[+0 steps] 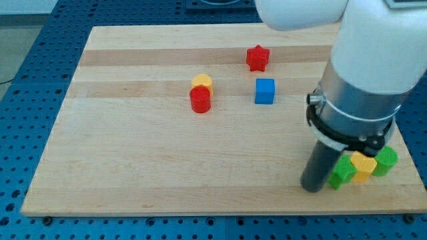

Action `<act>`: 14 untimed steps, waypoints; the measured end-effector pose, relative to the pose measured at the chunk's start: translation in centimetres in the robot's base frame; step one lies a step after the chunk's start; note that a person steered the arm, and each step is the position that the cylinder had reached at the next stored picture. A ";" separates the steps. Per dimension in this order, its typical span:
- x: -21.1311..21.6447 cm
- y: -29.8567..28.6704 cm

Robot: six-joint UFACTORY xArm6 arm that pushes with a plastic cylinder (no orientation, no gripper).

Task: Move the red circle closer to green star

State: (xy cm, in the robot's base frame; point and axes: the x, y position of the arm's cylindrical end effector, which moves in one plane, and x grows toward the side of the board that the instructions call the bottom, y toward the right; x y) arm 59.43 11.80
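The red circle [199, 100] stands left of the board's centre, touching a yellow block [202, 82] just above it. The green star [342, 172] sits near the view's bottom right, touching a yellow block [363, 165]. My tip [311, 187] rests on the board just left of the green star, far to the right of and below the red circle.
A red star [257, 58] lies near the view's top centre, with a blue cube [265, 91] below it. A green round block [385, 161] sits right of the lower yellow block. The wooden board [133, 167] ends close below my tip. The arm's white body fills the upper right.
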 end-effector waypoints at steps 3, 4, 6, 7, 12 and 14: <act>-15.1 -20.8; -18.8 -22.4; -16.6 -14.0; -13.4 -11.7; -8.7 -8.6; -7.2 -6.5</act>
State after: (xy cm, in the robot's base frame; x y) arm 52.27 5.28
